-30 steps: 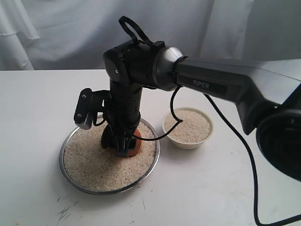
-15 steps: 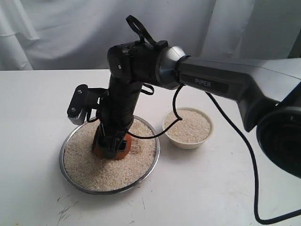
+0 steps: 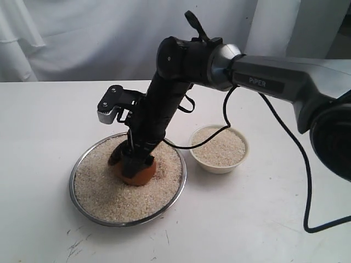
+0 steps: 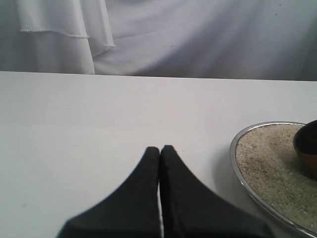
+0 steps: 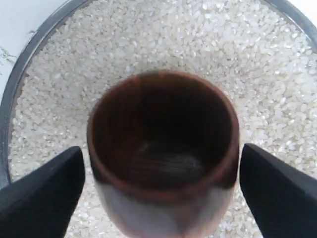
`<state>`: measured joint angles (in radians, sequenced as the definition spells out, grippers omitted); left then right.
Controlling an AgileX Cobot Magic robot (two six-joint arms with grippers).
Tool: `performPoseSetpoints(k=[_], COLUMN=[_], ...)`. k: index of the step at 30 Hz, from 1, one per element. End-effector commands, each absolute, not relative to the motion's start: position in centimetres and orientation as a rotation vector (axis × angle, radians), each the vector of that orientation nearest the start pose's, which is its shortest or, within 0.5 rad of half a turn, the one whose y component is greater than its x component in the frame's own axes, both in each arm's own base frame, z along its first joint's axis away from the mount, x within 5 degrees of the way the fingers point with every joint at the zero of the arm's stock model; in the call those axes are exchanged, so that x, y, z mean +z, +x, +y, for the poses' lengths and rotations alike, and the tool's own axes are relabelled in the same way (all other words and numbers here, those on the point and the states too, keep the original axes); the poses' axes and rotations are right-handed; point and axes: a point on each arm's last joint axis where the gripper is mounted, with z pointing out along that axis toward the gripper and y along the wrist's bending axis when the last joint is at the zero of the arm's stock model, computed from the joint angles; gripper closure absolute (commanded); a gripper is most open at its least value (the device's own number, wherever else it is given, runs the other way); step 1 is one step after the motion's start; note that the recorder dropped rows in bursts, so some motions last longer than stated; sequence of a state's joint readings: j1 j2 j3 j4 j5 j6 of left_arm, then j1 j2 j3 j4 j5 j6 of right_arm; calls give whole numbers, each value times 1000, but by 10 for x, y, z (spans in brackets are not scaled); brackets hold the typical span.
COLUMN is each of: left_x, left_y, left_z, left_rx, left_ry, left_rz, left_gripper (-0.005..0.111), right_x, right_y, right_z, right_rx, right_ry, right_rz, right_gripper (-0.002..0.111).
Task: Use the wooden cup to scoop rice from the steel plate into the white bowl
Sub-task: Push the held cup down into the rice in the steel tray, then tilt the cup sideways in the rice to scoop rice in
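Note:
The steel plate (image 3: 74, 175) lies at the front left, covered with rice (image 3: 104, 192). The wooden cup (image 3: 137, 174) stands in the rice near the plate's middle, with my right gripper (image 3: 134, 159) open around it from above. In the right wrist view the cup (image 5: 163, 148) sits between the two black fingers (image 5: 42, 198). Its inside is dark, with no grains visible, and rice (image 5: 173, 39) lies all round it. The white bowl (image 3: 245, 148) to the right of the plate holds rice (image 3: 218, 147). My left gripper (image 4: 160, 148) is shut and empty over bare table beside the plate (image 4: 233, 148).
The right arm (image 3: 263, 82) reaches in from the right, above the white bowl, and its black cable (image 3: 299, 181) hangs down to the table at the right. A white cloth backdrop (image 3: 82, 38) stands behind the white table (image 3: 247, 219).
The cup slid left through the rice, then a little back toward the plate's middle. The right arm's wrist swung right and now leans over the cup. The left gripper is seen only now.

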<state>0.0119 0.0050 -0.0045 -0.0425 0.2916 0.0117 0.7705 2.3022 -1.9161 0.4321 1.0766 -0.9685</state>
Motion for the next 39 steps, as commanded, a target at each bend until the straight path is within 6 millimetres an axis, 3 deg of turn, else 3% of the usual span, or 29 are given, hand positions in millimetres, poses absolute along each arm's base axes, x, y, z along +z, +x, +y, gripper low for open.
performPoseSetpoints(k=[1, 6, 26, 36, 39], left_x=[187, 187, 187, 187, 187], left_y=[55, 55, 55, 55, 55], left_z=[-1, -1, -1, -1, -1], left_rx=[-27, -27, -27, -27, -27], left_ry=[-30, -30, -30, -30, -30], left_rz=[1768, 1768, 1768, 1768, 1768], left_gripper=[107, 107, 107, 107, 107], right_x=[171, 144, 160, 208, 210], right_y=[326, 326, 336, 330, 322], right_z=[356, 355, 349, 341, 319], right_rx=[571, 570, 699, 650, 778], right_ry=[-2049, -2076, -1931, -1891, -1782], right_rz=[1977, 2014, 2037, 1969, 1984], right_gripper=[26, 26, 26, 29, 37])
